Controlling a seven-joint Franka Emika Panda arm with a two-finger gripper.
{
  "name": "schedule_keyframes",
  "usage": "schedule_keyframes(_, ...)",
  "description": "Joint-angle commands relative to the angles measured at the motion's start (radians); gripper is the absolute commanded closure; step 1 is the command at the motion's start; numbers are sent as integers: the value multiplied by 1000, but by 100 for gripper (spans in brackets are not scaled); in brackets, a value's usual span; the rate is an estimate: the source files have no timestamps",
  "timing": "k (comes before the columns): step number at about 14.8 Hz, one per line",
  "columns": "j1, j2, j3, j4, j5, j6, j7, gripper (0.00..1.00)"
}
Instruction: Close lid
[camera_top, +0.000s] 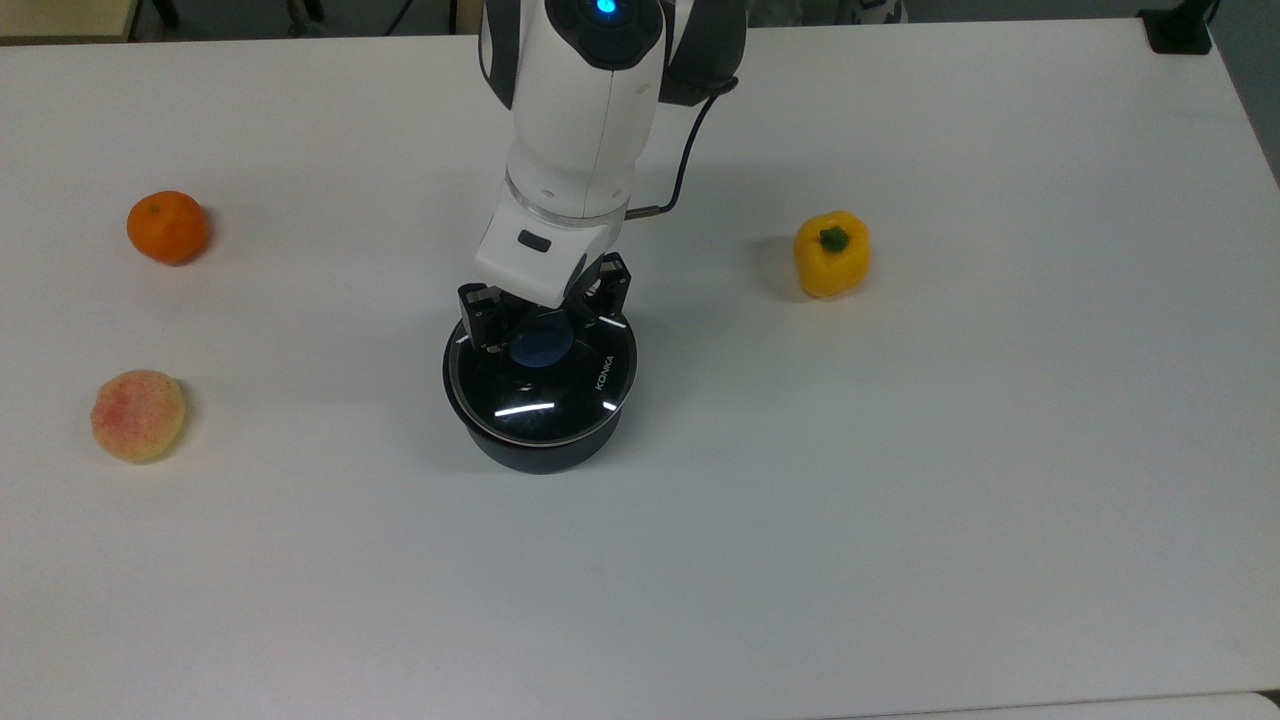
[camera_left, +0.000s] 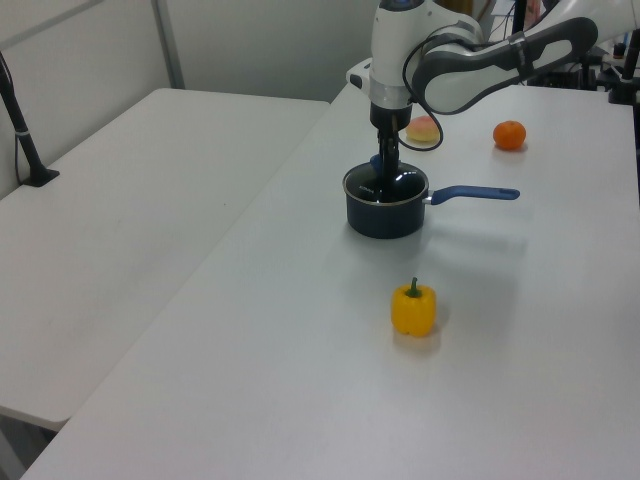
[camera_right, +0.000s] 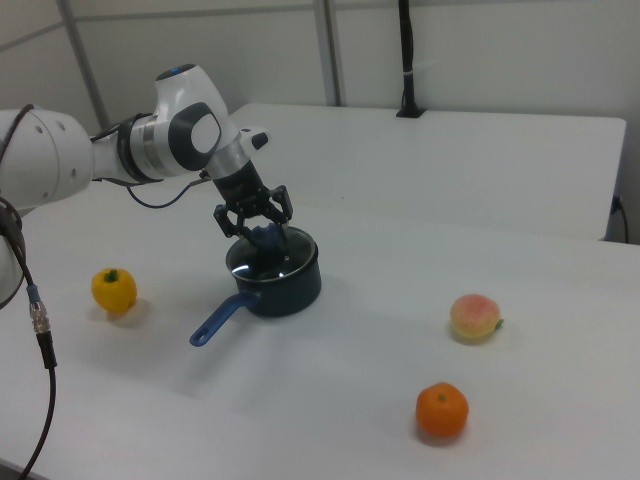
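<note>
- Over at the far left of the top view, well clear of the saucepan (camera_top: 540, 440), an orange (camera_top: 167, 227) and a peach (camera_top: 137, 415) sit on the white table (camera_top: 900, 500); neither plays any part here.
- Now the centre: the lid (camera_top: 545, 385) lies on the saucepan's mouth, and from the top view its metal rim looks level and ringed evenly by the pan wall, so I'd call it seated.
- Here's what the next move turns on: the gripper (camera_top: 542, 318) is directly above the lid's middle, its fingers (camera_top: 481, 318) dropping either side of the blue knob (camera_top: 541, 341).
- The jaws look closed on the knob, a finger on each side, so it seems still pinched rather than let go.
- The arm comes down from the saucepan's far side in the top view, wrist tipped slightly, fingers pointing near-vertically at the lid; the right view shows the same stance (camera_right: 254, 217).
- In the left view the saucepan's blue handle (camera_left: 478, 193) sticks out to the pan's right, toward the side the arm comes from.
- My read: letting go of the knob, then a straight lift off it, is all that's left.
- Rightmost in the top view, a yellow pepper (camera_top: 831, 254) stands well apart from the saucepan.
</note>
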Motion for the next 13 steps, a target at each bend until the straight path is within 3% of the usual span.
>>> schedule_keyframes(1, 15, 12, -23, 11, -22, 19, -7, 72)
schedule_keyframes(2, 15, 12, -23, 11, -21, 21, -6, 69)
schedule_keyframes(3, 15, 12, -21, 9, -21, 21, 13, 47)
schedule_keyframes(4, 15, 11, -23, 8, -22, 21, 14, 0)
schedule_keyframes(8, 14, -12, -23, 8, -21, 15, 17, 0)
schedule_keyframes(13, 18, -213, -21, -123, 4, -43, 192, 0)
